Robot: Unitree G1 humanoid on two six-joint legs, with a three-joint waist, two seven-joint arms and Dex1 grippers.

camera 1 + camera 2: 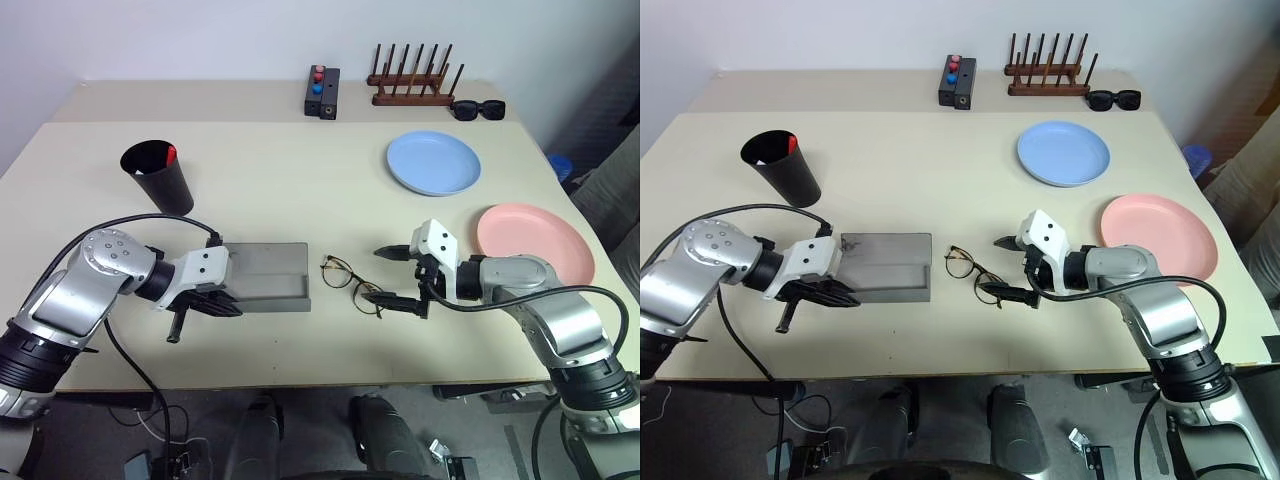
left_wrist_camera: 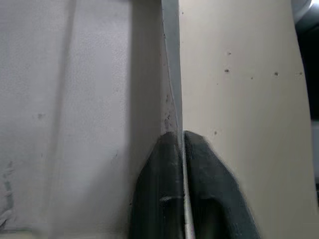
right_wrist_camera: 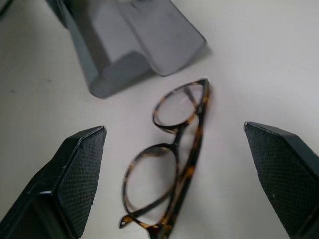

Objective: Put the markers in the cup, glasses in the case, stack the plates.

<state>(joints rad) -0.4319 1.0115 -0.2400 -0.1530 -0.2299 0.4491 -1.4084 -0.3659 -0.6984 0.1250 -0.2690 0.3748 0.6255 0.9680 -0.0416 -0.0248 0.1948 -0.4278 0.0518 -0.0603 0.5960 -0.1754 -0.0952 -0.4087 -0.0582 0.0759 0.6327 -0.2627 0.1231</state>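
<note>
The grey case [image 1: 268, 272] lies open at the front of the table. My left gripper [image 1: 225, 305] is at the case's near left edge, and in the left wrist view its fingers [image 2: 162, 189] press together on that thin edge. The tortoiseshell-framed glasses [image 1: 350, 280] lie folded on the table just right of the case. My right gripper [image 1: 395, 277] stands open beside them, one finger on either side [image 3: 75, 174]. The black cup [image 1: 162, 178] stands at the back left with a red-capped marker [image 1: 171, 154] in it. The blue plate [image 1: 433, 162] and the pink plate [image 1: 533, 240] lie apart on the right.
Black sunglasses [image 1: 477, 108], a wooden peg rack [image 1: 412, 85] and a black box with red and blue knobs [image 1: 321, 92] sit along the far edge. A black cable [image 1: 175, 228] loops over my left arm.
</note>
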